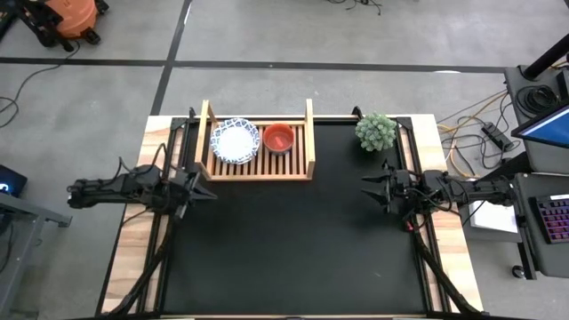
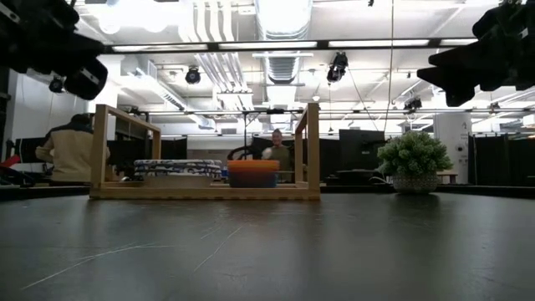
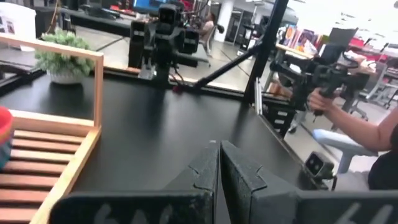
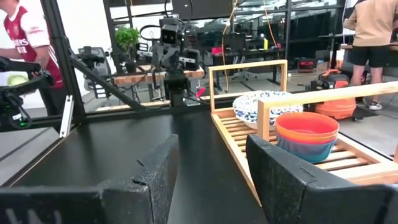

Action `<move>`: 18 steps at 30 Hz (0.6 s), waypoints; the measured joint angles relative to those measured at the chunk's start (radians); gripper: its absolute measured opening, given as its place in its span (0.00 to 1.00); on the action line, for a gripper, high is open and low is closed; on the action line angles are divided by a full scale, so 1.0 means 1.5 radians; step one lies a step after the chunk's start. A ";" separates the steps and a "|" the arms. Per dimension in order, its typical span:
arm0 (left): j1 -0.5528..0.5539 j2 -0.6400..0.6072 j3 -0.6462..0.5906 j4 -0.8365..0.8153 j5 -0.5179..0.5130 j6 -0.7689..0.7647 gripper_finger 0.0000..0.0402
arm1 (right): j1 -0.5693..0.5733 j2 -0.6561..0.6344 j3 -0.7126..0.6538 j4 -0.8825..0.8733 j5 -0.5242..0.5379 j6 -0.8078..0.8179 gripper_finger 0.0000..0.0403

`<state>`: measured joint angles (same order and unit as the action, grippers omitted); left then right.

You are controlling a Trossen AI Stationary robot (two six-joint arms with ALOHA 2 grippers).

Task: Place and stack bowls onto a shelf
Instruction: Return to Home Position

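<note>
High view: shelf (image 1: 258,175) w/ bowls (image 1: 236,140) near left end effector (image 1: 210,194).

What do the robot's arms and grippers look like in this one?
The left arm and right arm are black, slim and jointed. The left gripper and right gripper each have two matte black, blocky, wedge-like fingers with small notches.

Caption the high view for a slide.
Patterned bowls and plain bowls stacked on shelf; left gripper shut, right gripper open.
</note>
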<state>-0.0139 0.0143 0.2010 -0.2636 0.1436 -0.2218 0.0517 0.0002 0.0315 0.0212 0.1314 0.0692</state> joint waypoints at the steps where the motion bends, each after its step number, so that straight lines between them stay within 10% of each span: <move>1: 0.000 -0.001 -0.006 0.001 0.000 0.000 0.00 | 0.000 0.000 0.000 0.000 0.000 -0.001 0.44; 18: 0.001 -0.007 -0.077 0.038 -0.001 0.012 0.00 | 0.000 0.000 0.000 0.003 0.000 -0.063 0.42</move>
<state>-0.0132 0.0040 0.0856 -0.2066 0.1429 -0.2032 0.0517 0.0006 0.0315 0.0262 0.1318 -0.0246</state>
